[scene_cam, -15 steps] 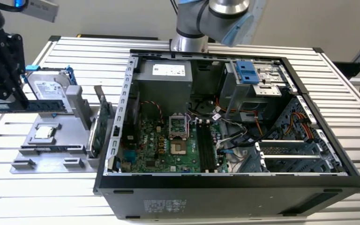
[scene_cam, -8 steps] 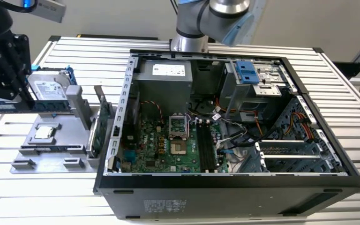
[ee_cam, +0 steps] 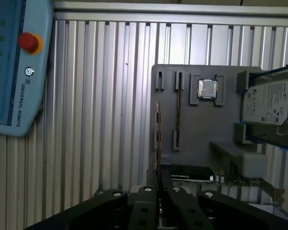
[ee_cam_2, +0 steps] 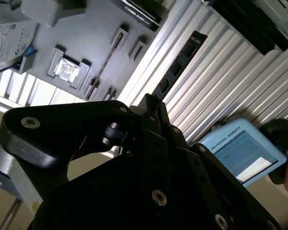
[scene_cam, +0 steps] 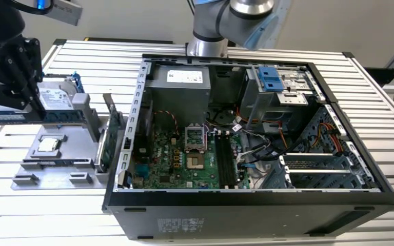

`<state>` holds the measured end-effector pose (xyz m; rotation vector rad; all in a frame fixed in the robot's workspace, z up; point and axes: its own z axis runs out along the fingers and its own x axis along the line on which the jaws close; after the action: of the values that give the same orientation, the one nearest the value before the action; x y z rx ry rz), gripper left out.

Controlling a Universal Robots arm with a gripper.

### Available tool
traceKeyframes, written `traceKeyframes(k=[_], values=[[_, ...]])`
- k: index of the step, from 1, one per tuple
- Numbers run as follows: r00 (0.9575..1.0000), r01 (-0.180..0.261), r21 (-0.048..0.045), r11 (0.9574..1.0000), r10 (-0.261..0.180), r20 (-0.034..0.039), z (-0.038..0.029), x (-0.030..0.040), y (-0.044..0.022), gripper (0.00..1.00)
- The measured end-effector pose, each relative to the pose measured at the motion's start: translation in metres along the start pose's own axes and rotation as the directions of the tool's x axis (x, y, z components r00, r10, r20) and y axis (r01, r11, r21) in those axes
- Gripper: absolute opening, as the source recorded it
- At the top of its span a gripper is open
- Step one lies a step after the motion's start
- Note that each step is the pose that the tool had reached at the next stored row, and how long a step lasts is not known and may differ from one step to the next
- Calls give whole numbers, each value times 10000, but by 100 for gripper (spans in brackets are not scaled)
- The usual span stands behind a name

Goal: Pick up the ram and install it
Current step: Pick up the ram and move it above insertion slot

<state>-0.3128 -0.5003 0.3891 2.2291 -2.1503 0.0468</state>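
ribbed metal table (scene_cam: 108, 56) carries a grey parts tray (scene_cam: 53, 154) and an open computer case (scene_cam: 252, 195). the gripper (scene_cam: 27, 105) has its jaws clamped on the ram (scene_cam: 5, 117), held in the air near the tray's edge. the hold looks narrow, so i judge the stick could twist or slip, clip the case wall, or meet its slot crooked.

The ram (ee_cam: 157, 136) disappears at one end inside the gripper (ee_cam: 160, 178), apparently clamped; an edge crops the hard drive (ee_cam: 269, 103).
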Motion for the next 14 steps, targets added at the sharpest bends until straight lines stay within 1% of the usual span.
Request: traceKeyframes(k=[1, 2, 14], values=[[10000, 0, -1, 10000, 0, -4, 0, 0, -13, 0], [10000, 0, -2, 10000, 0, -12, 0, 2, -42, 0], [10000, 0, -7, 10000, 0, -51, 1, 8, -215, 0]])
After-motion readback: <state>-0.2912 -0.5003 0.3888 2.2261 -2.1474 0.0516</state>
